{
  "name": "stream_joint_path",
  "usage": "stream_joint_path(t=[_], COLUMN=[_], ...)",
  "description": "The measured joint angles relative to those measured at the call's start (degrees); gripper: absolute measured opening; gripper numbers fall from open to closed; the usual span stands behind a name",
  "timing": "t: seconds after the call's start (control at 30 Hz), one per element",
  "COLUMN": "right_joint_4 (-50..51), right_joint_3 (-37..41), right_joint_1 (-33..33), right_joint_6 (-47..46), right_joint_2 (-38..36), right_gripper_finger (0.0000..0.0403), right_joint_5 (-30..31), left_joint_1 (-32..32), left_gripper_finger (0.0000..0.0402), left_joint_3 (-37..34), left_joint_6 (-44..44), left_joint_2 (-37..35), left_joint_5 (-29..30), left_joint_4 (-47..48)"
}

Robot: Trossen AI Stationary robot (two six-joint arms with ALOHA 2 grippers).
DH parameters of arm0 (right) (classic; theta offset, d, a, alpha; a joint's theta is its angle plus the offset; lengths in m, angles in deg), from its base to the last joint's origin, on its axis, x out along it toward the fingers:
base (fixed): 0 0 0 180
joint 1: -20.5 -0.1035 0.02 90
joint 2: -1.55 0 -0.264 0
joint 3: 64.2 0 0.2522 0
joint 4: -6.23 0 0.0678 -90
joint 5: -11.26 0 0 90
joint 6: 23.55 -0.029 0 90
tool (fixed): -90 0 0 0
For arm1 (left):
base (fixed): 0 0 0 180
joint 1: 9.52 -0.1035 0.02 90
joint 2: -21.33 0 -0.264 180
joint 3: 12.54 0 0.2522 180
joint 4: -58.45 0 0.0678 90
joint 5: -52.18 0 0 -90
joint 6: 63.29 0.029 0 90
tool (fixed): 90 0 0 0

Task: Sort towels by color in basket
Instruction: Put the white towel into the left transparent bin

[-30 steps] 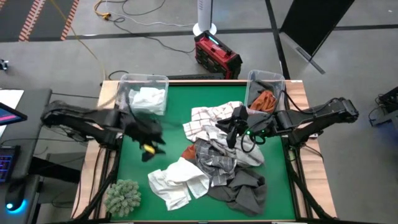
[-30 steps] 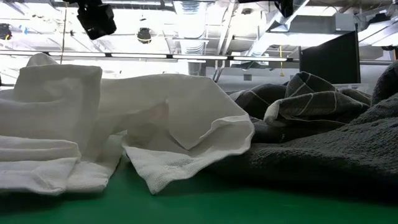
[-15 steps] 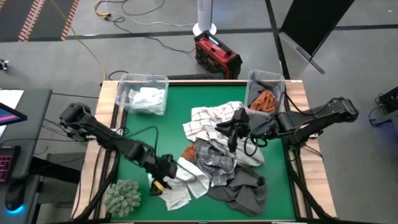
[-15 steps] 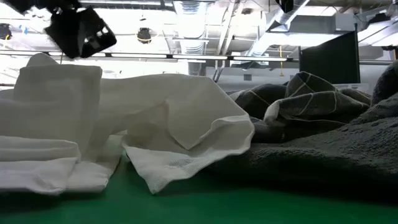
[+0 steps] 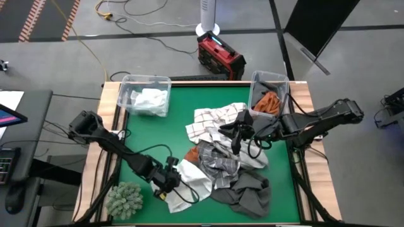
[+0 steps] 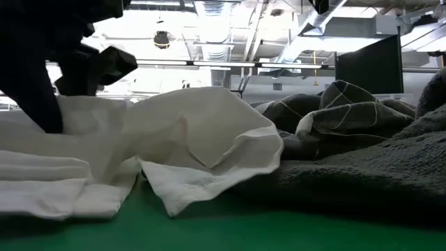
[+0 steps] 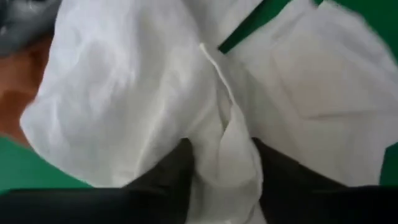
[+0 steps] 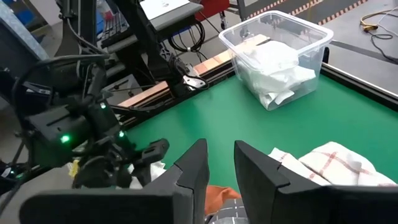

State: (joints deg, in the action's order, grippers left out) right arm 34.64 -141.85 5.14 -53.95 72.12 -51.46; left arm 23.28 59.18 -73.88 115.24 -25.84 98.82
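A crumpled white towel (image 5: 192,183) lies on the green table near its front edge, and my left gripper (image 7: 221,162) is down on it, shut on a ridge of its cloth. Behind it is a heap: a checked towel (image 5: 214,120), a grey striped one (image 5: 221,165), a dark grey one (image 5: 249,195) and a rust-orange one (image 5: 192,153). My right gripper (image 8: 221,165) hangs above the heap's far right (image 5: 237,135), open a little, with nothing between its fingers. The clear basket (image 5: 145,79) at the far left holds white cloth. The one at the far right (image 5: 273,79) holds orange cloth. My left gripper has a raised fold (image 7: 227,134) of the white towel between its two fingers (image 7: 180,165), on the towel's left part. The fingers come from above, slanting down from the table's left side. The towel lies on the table, slack, and spreads out on both sides of the fingers.
A fuzzy grey-green clump (image 5: 124,198) sits at the table's near left corner, close to my left arm. Bare green tabletop (image 5: 170,129) lies between the left basket and the heap. A red device (image 5: 219,55) stands on the floor beyond the far edge.
My left gripper has swung from beside the left basket toward the table's near edge and down onto the white towel. In the low view the towel's raised left corner is now pressed down under it. My right arm has kept still.
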Motion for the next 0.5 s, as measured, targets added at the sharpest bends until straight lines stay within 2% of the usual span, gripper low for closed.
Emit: stream_joint_path(t=[0.1, 0.13, 0.27, 0.37, 0.5], right_joint_4=[0.0, -0.1, -0.2, -0.3, -0.3], right_joint_3=[0.0, 0.0, 0.0, 0.0, 0.0], right_joint_1=[0.0, 0.0, 0.0, 0.0, 0.0], right_joint_6=[0.2, 0.2, 0.7, 1.3, 1.8], right_joint_2=[0.0, 0.0, 0.0, 0.0, 0.0], right_gripper_finger=[0.0107, 0.0107, 0.0107, 0.0107, 0.0107], right_joint_5=[-0.1, -0.2, -0.2, -0.2, -0.2], left_joint_1=[-1.1, -1.6, -3.5, -5.3, -8.6], left_gripper_finger=[0.0030, 0.0016, 0.0004, 0.0003, 0.0002], left_joint_3=[0.0, 0.0, 0.0, 0.0, 0.0], left_joint_6=[-2.8, -4.2, -7.9, -9.9, -12.3], left_joint_2=[-0.5, -0.9, -4.5, -10.0, -20.7], left_joint_5=[-0.2, -0.2, -0.2, 0.3, 7.0], left_joint_4=[2.7, 3.9, 5.9, 6.4, 8.0])
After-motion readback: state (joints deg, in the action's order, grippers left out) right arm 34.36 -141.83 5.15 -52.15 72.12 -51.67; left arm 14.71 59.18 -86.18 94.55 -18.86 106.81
